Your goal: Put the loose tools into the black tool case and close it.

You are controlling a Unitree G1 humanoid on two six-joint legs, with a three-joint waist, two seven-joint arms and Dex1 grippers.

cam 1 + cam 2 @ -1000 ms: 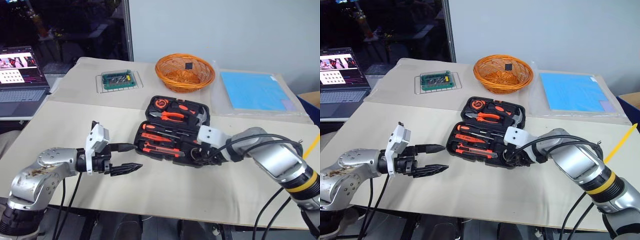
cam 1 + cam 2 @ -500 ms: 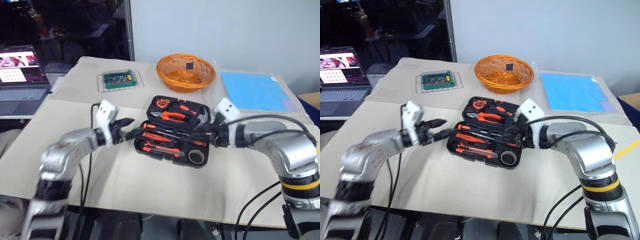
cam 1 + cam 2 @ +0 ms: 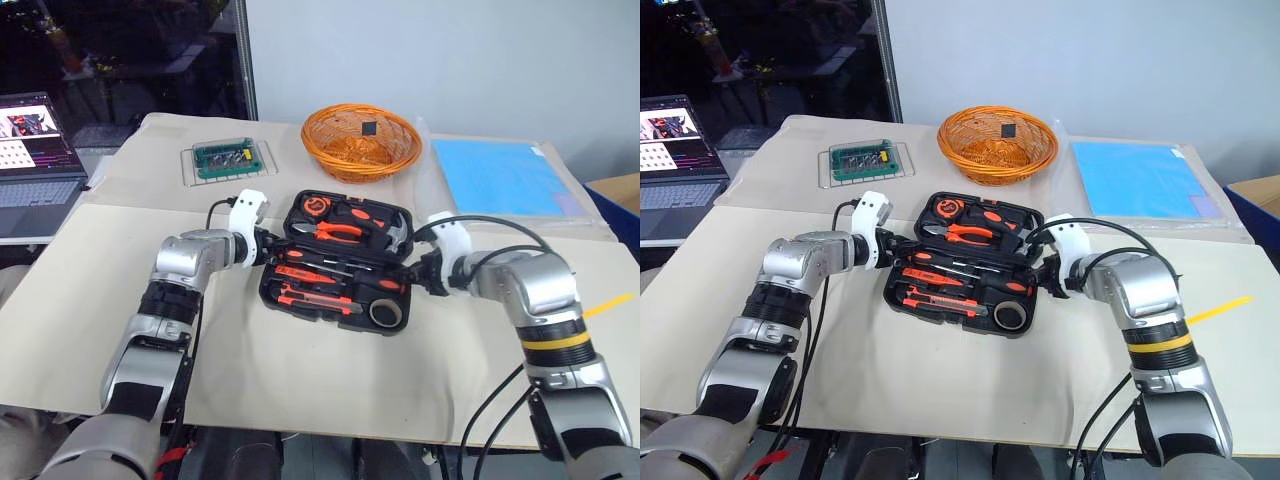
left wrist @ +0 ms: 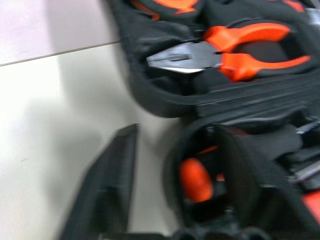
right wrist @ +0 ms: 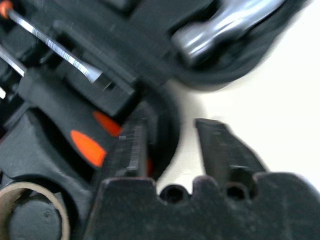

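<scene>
The black tool case (image 3: 300, 306) lies open in the middle of the table. Orange-and-black screwdrivers (image 3: 308, 273) and a utility knife (image 3: 312, 297) rest in the recesses of its near half. My left gripper (image 3: 272, 250) is at the case's left end, open; one finger (image 4: 112, 190) is outside on the table and the other is inside, with the wall between them and a gap showing. At the right end, my right gripper (image 3: 418, 275) is open and straddles the wall the same way, with its outer finger (image 5: 225, 150) clear of it.
Pliers (image 4: 240, 50), a hammer (image 5: 220, 27) and a tape roll (image 3: 385, 313) also sit in the case. Behind it stand an orange basket (image 3: 362, 140), a green bit box (image 3: 222, 158) and a blue sheet (image 3: 500, 175). A laptop (image 3: 35, 140) is at far left.
Both arms reached in to the case's ends, the left from the near left and the right from the front right corner. Both pairs of fingers have narrowed around the walls.
</scene>
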